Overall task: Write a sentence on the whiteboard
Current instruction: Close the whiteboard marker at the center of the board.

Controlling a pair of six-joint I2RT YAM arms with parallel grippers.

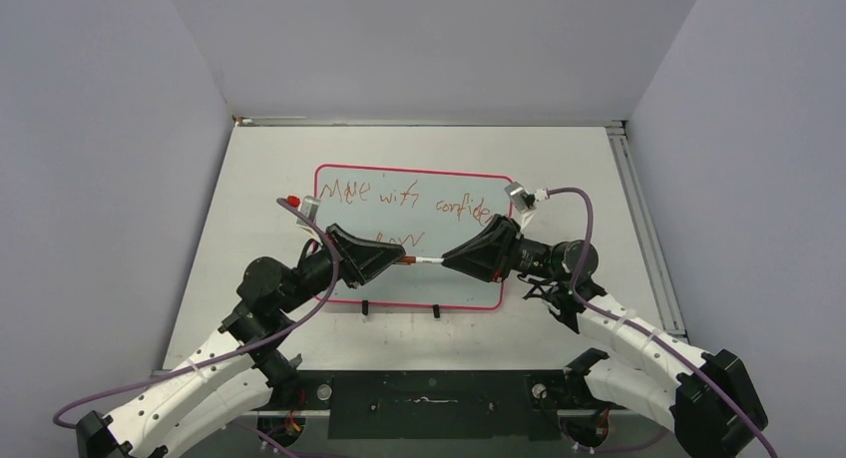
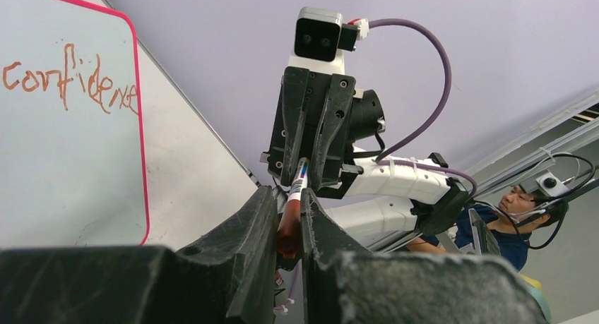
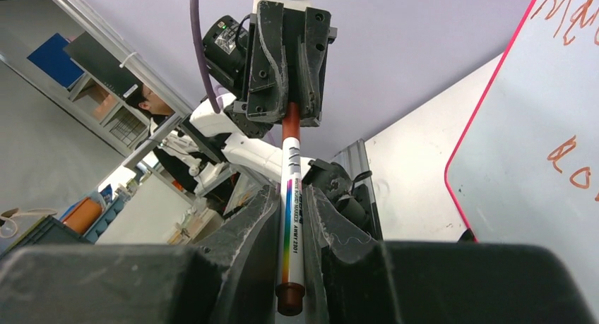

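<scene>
Over the lower half of the whiteboard (image 1: 419, 286), in the top external view, the left gripper (image 1: 403, 261) and the right gripper (image 1: 445, 260) face each other tip to tip, with a marker (image 1: 424, 261) bridging the gap between them. The whiteboard stands propped up on the table (image 1: 579, 179). The sentence (image 1: 409, 201) runs along its upper part in thin red-brown strokes (the last letters are hidden behind the right arm); a shorter scrawl sits below it, partly covered by the left gripper.

Left wrist view: the left gripper (image 2: 289, 197) is pressed together on the red-brown end of the marker (image 2: 288, 229). Directly ahead, the right gripper (image 2: 304, 170) pinches the white barrel. The whiteboard (image 2: 63, 183) fills the left side of the frame, showing the word "confidence" of the sentence (image 2: 70, 84).

Right wrist view: the right gripper (image 3: 292, 197) clamps the white barrel of the marker (image 3: 290, 225), which carries a rainbow stripe and small print. Ahead, the left gripper (image 3: 291, 112) pinches the far red-brown end. The whiteboard (image 3: 523, 190) occupies the right edge, with the first strokes of the sentence (image 3: 558, 3) at the top.
</scene>
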